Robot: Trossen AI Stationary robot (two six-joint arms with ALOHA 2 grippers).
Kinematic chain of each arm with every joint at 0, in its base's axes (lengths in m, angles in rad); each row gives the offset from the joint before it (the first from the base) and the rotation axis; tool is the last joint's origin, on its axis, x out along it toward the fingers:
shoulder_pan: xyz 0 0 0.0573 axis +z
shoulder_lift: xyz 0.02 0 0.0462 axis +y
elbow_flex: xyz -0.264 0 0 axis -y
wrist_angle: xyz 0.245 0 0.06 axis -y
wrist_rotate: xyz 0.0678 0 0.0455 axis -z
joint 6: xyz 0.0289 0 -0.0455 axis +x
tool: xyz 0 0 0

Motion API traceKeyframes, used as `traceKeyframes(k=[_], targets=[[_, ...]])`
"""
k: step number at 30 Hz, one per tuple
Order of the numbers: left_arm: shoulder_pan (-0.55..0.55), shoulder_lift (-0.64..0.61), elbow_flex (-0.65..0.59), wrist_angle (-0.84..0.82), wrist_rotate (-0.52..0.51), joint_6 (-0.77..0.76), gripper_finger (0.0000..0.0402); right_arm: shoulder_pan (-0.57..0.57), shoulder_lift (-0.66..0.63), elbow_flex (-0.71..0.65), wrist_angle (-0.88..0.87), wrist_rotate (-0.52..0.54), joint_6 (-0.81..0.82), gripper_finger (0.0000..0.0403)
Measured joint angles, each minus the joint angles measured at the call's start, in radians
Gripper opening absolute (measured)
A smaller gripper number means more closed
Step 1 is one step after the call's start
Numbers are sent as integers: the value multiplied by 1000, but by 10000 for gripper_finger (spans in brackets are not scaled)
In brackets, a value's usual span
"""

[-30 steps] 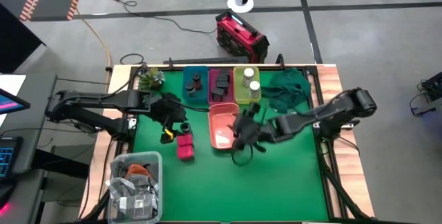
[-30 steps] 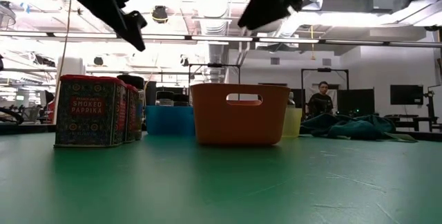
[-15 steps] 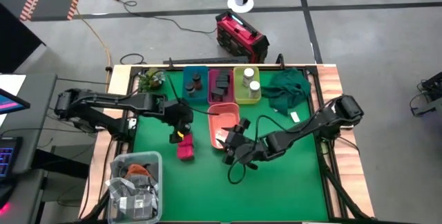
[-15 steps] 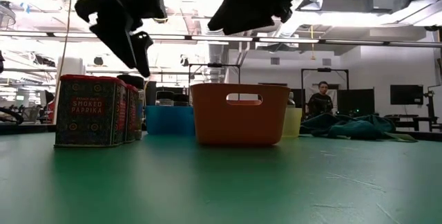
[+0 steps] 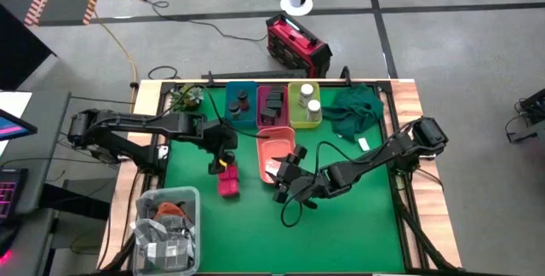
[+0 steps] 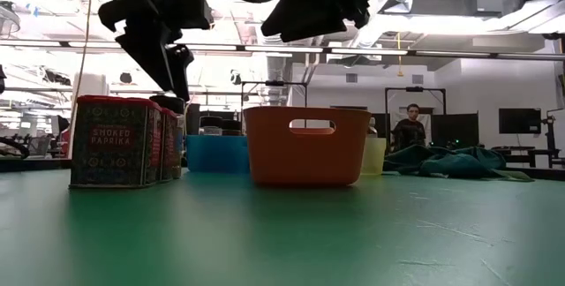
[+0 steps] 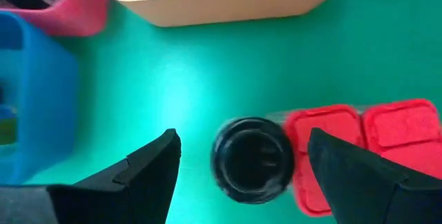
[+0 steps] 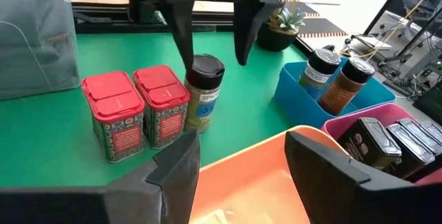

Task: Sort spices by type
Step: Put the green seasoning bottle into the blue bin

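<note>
the dark-capped spice jar (image 8: 204, 92) stands upright on the green table mat (image 5: 341, 225), just left of the salmon bin (image 5: 274, 154) and touching the nearer of two red paprika tins (image 8: 161, 113). over the last second the left gripper (image 8: 210, 44) has dropped until it sits directly over this jar, fingers spread to either side of the cap and nothing between them yet; judgement: a pick of the jar is about to start, with the blue bin (image 5: 241, 104) of like jars its likely destination. the right gripper (image 5: 285, 178) has pulled back toward the near side of the salmon bin and hangs there with fingers parted, carrying nothing. other items: the pink bin (image 5: 272, 104) with dark boxy packs, the yellow bin (image 5: 304, 106) with white-capped bottles, a dark green cloth (image 5: 353, 110) at far right, a clear tub (image 5: 168, 229) at near left. obstruction: the adjoining tin leaves little room for the finger on that side, so it may be knocked.
</note>
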Motion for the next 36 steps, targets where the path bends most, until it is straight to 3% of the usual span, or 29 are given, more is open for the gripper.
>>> traceKeyframes(k=[10,20,36], targets=[[0,0,0,-13,66,-10,303,2,0,0,0,-2,6,244],[0,0,-3,-11,-3,-25,303,2,0,0,1,-2,7,244],[0,-1,-81,61,-3,-6,333,2,0,0,13,-3,7,244]])
